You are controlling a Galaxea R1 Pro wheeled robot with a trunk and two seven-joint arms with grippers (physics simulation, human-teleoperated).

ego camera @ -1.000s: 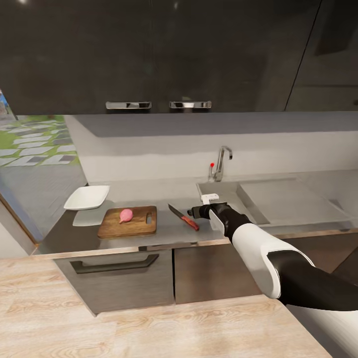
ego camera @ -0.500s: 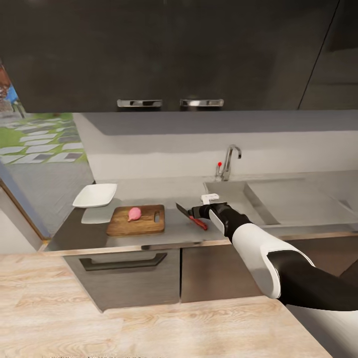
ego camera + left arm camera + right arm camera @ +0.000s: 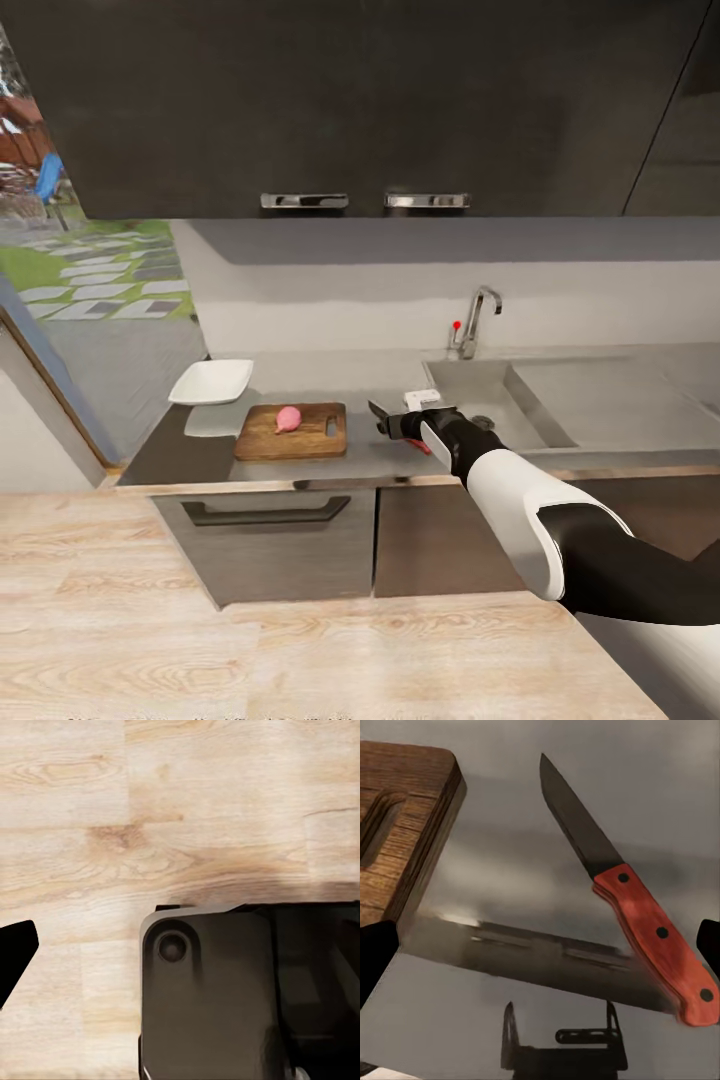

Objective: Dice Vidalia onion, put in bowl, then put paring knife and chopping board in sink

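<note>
The right pincer (image 3: 398, 427) hangs just above the small paring knife (image 3: 622, 892) with dark pointed blade and red-orange handle, its tips spread apart. The knife lies flat on the grey metallic table (image 3: 350, 455), beside the brown wooden chopping board (image 3: 295, 432) (a pink onion (image 3: 288, 418) rests on it).

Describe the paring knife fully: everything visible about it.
The paring knife is small, with a dark, pointed, smooth blade and a red-orange handle bearing three dark rivets. It lies flat on the grey countertop, between the chopping board and the sink, touching neither. In the head view the right gripper is over its handle; nothing is gripping it.
</note>
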